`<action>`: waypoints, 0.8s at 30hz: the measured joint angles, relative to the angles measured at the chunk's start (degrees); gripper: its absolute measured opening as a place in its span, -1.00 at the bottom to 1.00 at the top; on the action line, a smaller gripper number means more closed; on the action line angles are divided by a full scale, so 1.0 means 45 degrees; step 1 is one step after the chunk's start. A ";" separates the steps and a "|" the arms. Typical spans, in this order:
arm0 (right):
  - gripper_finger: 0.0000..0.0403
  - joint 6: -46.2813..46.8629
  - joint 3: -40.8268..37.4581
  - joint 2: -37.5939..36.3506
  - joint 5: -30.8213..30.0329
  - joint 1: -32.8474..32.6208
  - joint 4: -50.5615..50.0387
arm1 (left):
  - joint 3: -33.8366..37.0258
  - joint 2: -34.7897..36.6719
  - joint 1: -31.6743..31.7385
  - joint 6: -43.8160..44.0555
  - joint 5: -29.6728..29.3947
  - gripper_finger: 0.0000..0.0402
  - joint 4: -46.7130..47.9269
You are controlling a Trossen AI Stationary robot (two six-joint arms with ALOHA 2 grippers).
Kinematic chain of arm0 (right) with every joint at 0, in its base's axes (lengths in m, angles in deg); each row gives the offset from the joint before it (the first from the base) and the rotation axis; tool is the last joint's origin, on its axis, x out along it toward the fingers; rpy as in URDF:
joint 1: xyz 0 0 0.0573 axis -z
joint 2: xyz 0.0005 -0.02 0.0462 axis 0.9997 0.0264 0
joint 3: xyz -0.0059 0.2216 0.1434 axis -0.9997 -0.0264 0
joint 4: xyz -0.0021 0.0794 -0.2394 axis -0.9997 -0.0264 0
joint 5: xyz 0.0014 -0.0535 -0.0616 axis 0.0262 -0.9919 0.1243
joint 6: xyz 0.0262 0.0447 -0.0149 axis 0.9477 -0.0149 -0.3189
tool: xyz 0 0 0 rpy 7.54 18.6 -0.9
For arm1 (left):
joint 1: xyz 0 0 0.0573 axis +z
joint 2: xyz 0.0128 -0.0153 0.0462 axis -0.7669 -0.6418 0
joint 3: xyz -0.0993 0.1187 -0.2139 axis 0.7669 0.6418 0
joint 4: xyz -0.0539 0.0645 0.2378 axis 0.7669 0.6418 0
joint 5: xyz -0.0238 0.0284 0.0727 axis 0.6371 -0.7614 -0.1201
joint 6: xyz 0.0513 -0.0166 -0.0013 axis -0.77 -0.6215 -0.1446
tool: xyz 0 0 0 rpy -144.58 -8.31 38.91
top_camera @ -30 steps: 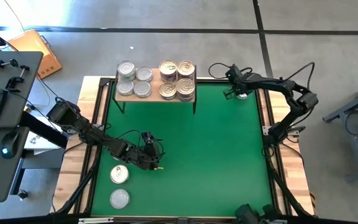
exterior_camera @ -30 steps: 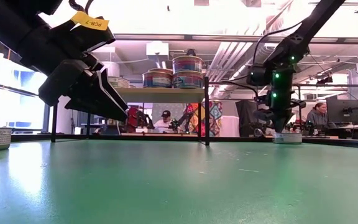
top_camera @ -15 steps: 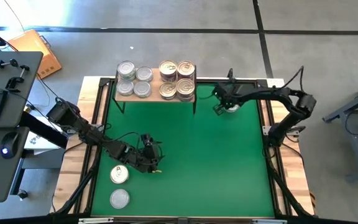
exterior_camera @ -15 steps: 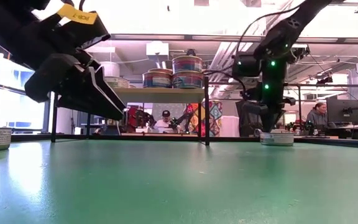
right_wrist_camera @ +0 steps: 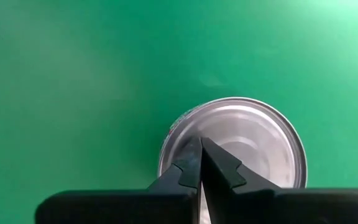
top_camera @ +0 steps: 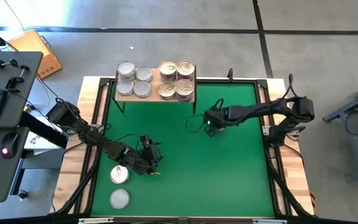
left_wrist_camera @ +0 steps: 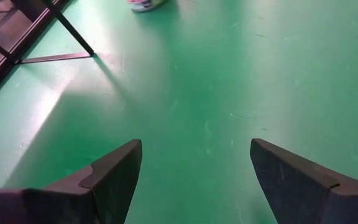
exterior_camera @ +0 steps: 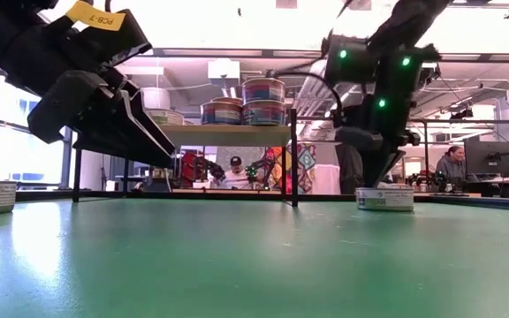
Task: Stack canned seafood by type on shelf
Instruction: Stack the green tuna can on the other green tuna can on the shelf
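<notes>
Tins already fill most of the light-wood shelf on thin black legs (top_camera: 156, 89): silver-lidded ones in one cluster, gold pull-tab ones in the other. We judge the step in hand to be sliding a stray short round silver-lidded tin (right_wrist_camera: 234, 147) across the mat toward our left gripper. Our right gripper (top_camera: 210, 120) has its fingers pressed tight together, gripping nothing; their tips rest on or just above the lid of this tin, which sits on the green mat (top_camera: 229, 168), directly under the fingertips. To lift it, we judge the fingers must first part and drop around the tin's wall.

Our left gripper (left_wrist_camera: 194, 177) hovers low over bare mat with its fingers spread wide and nothing between them. Two more round tins, one with a pull tab and one plain-lidded (top_camera: 119, 198), lie on the mat just behind and beside its fingers; we would turn back toward them next.

Ahead of the right fingers, the shelf's black leg (exterior_camera: 293, 159) stands near the approach line.
</notes>
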 joint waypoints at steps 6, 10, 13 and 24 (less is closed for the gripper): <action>-1.00 0.1552 -0.0041 0.0036 0.0271 -0.2146 0.1110 | 0.0000 0.0000 0.0005 -0.0005 -0.0028 0.47 -0.0018; -1.00 0.2191 -0.0063 0.0074 0.0863 -0.3482 0.2814 | 0.0005 0.0000 0.0005 -0.0395 -0.0064 0.47 -0.0514; -1.00 0.2287 -0.0077 0.0169 0.1074 -0.4327 0.4408 | 0.0009 0.0000 0.0005 -0.1108 -0.0073 0.47 -0.1356; -1.00 0.1937 0.0124 0.2975 0.1361 -0.5807 1.1134 | 0.0005 0.0000 0.0443 -0.3113 0.2396 0.47 -0.4895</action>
